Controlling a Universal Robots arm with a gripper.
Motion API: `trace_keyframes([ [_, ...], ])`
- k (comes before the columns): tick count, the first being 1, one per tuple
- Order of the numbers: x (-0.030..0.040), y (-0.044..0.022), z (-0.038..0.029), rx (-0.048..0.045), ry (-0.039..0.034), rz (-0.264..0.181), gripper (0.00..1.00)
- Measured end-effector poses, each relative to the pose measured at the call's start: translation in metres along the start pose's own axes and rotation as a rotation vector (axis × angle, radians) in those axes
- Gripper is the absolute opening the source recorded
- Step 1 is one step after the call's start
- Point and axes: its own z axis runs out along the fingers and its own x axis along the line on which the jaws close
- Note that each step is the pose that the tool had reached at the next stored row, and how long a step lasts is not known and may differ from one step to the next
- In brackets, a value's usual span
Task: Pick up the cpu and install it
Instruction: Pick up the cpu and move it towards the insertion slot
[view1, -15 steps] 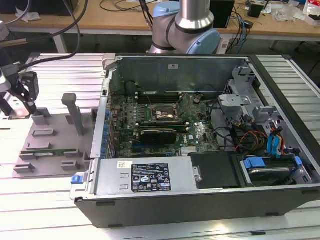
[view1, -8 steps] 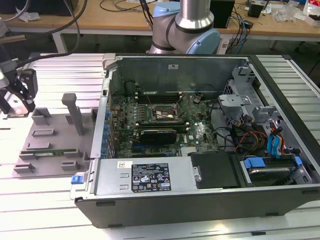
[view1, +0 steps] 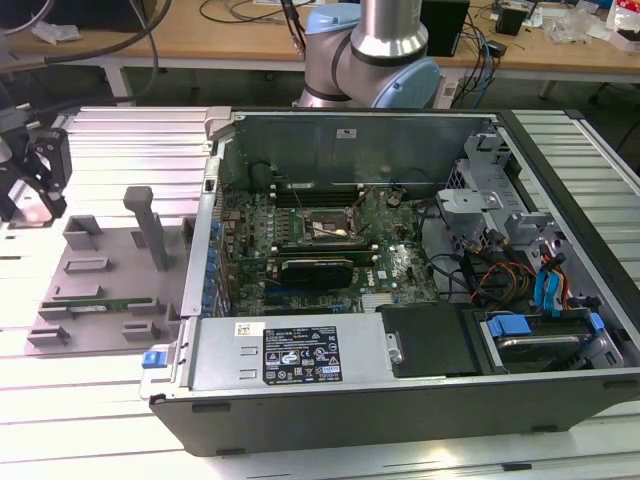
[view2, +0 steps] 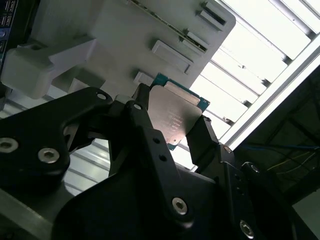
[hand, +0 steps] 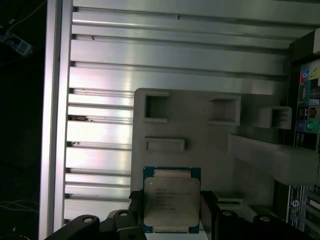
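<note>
The cpu (hand: 171, 202), a flat square chip with a dull silver top and a thin green rim, sits between my gripper's two black fingers in both wrist views. My gripper (hand: 172, 214) is shut on its two opposite edges, holding it over the grey fixture plate (hand: 210, 145). The second wrist view shows the cpu (view2: 172, 117) from below and the side, with my gripper (view2: 172, 127) around it. In the exterior view my gripper (view1: 38, 170) hangs at the far left, above the plate (view1: 100, 270). The black socket frame (view1: 320, 228) lies on the motherboard inside the open computer case (view1: 300, 360).
A long green memory stick (view1: 95, 300) lies in a slot of the grey plate, and a grey post (view1: 150, 225) stands up from it. The ribbed metal table (view1: 130, 135) runs under everything. The arm's base (view1: 370, 50) stands behind the case. Cables and drive bays (view1: 530, 280) fill the case's right side.
</note>
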Motion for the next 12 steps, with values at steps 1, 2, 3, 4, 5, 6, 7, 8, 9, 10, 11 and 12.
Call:
trace_keyframes([
  [1, 0.0000, 0.0000, -0.0005, 0.0002, -0.0001, 0.000, 0.55],
  [2, 0.0000, 0.0001, -0.0018, 0.0007, 0.0000, 0.000, 0.55],
  [3, -0.0001, 0.0001, -0.0030, 0.0011, 0.0000, 0.000, 0.55],
  [4, -0.0001, 0.0001, -0.0045, 0.0019, 0.0000, 0.000, 0.55],
  [5, -0.0002, 0.0003, -0.0052, 0.0024, -0.0001, 0.000, 0.55],
  [6, -0.0002, 0.0004, -0.0057, 0.0031, -0.0001, 0.000, 0.55],
  [7, -0.0001, 0.0005, -0.0068, 0.0041, 0.0005, 0.000, 0.55],
  [8, -0.0002, 0.0006, -0.0080, 0.0048, 0.0003, 0.000, 0.55],
  [9, -0.0003, 0.0007, -0.0094, 0.0052, 0.0003, 0.000, 0.55],
  [10, -0.0003, 0.0007, -0.0111, 0.0054, 0.0003, 0.000, 0.55],
  [11, -0.0003, 0.0006, -0.0128, 0.0055, 0.0003, 0.000, 0.55],
  [12, -0.0004, 0.0006, -0.0151, 0.0056, 0.0003, 0.000, 0.55],
])
